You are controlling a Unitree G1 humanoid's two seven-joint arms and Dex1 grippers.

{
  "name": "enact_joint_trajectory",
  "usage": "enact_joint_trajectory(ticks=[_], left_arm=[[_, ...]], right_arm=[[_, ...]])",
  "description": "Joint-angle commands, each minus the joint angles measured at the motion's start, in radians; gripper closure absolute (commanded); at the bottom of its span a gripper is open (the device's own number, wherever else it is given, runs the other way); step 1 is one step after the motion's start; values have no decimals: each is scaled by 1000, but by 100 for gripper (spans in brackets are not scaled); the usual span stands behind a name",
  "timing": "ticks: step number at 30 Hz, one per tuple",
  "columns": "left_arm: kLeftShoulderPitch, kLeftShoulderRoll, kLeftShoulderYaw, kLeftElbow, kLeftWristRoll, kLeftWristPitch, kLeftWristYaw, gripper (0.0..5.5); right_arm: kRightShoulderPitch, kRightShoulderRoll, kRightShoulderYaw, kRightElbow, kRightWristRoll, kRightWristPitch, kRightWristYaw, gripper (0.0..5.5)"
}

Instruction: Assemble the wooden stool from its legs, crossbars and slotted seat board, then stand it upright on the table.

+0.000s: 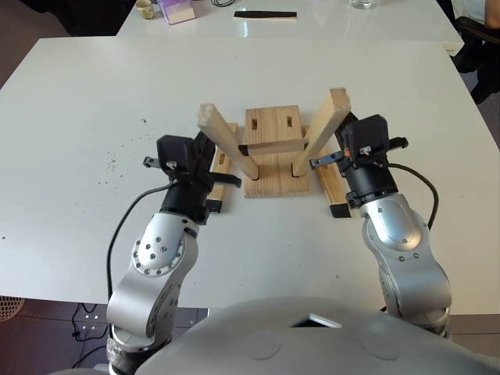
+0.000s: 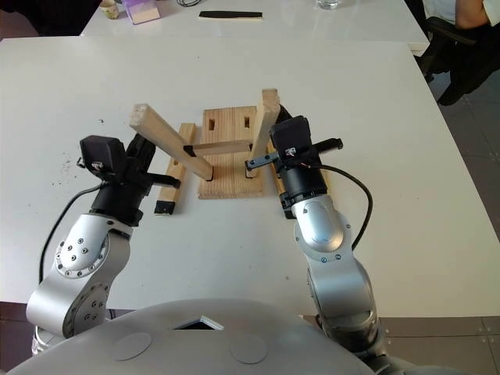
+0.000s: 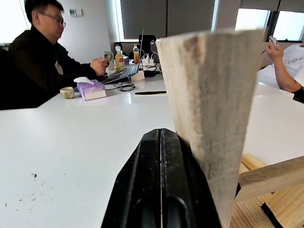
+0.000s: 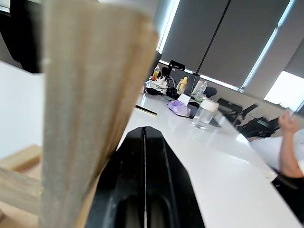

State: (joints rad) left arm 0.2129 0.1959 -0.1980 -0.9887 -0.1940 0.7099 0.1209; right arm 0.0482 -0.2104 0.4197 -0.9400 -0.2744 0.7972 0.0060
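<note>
Currently seeing the slotted seat board (image 1: 273,178) flat at the middle of the white counter (image 1: 94,101). Standing in it, two legs: left leg (image 1: 226,141) leaning up and outward to the left, right leg (image 1: 322,125) to the right, with a crossbar (image 1: 273,144) running left to right between them. Beside the board, left loose leg (image 2: 168,195) and right loose leg (image 1: 331,191), both flat, long axes front to back. Finding the left end effector (image 3: 160,135) fully closed, empty, against the left leg; likewise the right end effector (image 4: 145,130), closed beside the right leg.
</note>
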Motion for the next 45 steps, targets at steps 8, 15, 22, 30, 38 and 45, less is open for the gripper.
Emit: enact_joint_trajectory(ticks=[8,15,22,30,38,45], left_arm=[[-14,76,-22,32,-33,-3,-137,550],[73,-10,395,39,-299,19,-147,550],[-583,213,741,331,-916,66,-25,550],[-772,185,489,364,-1238,147,176,550],[-755,229,412,374,-1362,107,212,550],[-480,222,315,460,-1217,108,90,550]], right_arm=[[19,-100,52,23,78,-28,157,547],[2,-90,-412,77,133,-162,106,547],[-527,-14,-568,246,707,78,387,547],[-757,-43,-644,423,958,166,456,547],[-760,-104,-680,395,1154,178,465,547],[-399,-232,-450,373,973,60,563,547]])
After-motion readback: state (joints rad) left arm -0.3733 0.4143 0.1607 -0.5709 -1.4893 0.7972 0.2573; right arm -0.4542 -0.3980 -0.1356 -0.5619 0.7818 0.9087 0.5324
